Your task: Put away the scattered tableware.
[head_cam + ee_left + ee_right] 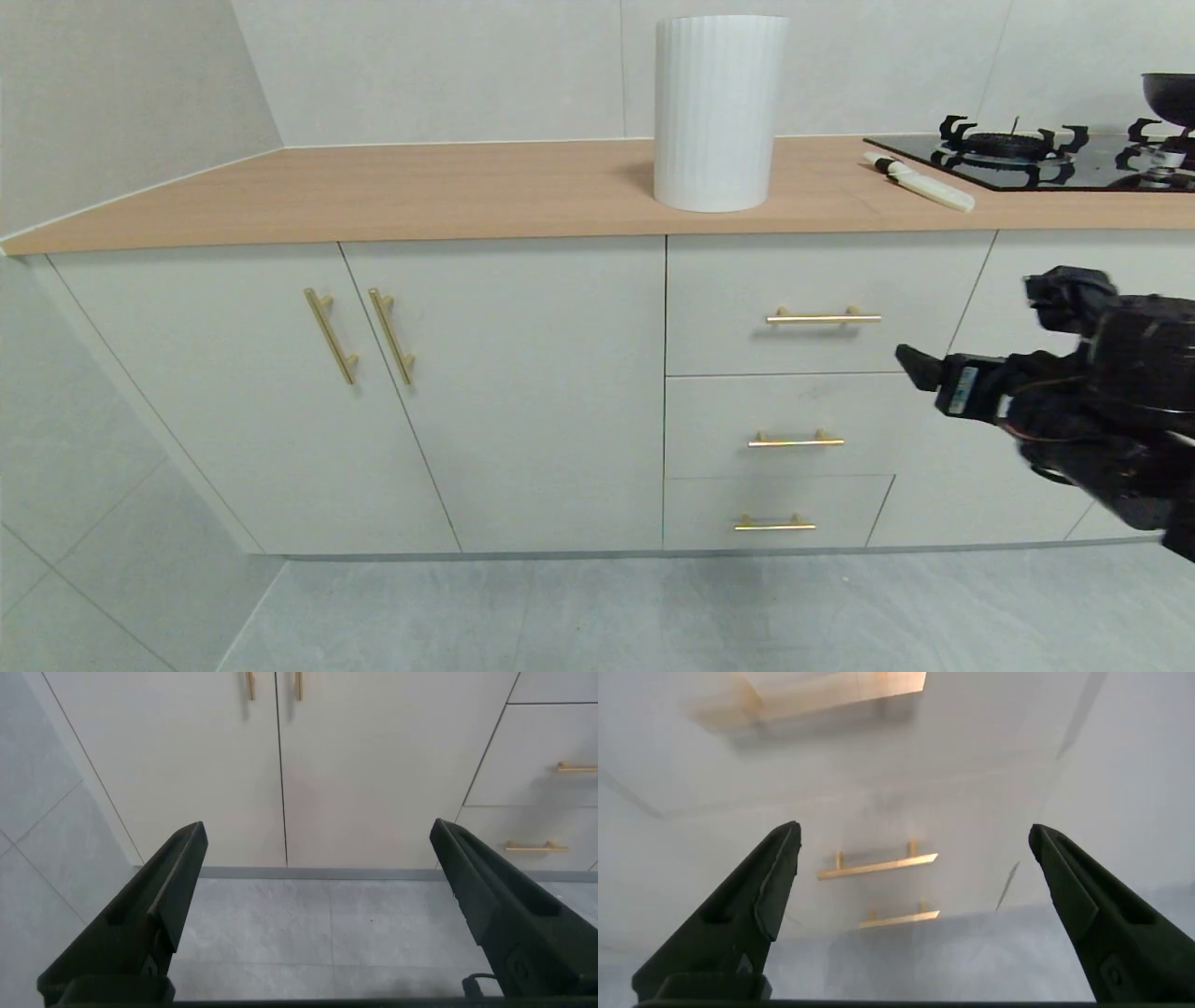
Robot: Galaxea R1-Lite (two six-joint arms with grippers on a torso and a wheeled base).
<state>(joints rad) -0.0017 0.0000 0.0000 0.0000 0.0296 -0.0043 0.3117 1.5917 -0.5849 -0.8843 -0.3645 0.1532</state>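
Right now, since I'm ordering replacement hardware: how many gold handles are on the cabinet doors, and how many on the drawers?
Door handles: 2
Drawer handles: 3
Total: 5

Cream knife-like utensil (920,182), dark band near one end, lies flat and angled, close to the desk's (420,191) front edge.

The utensil (920,182) lies on the countertop (420,191) between cylinder (717,112) and stove (1036,161).
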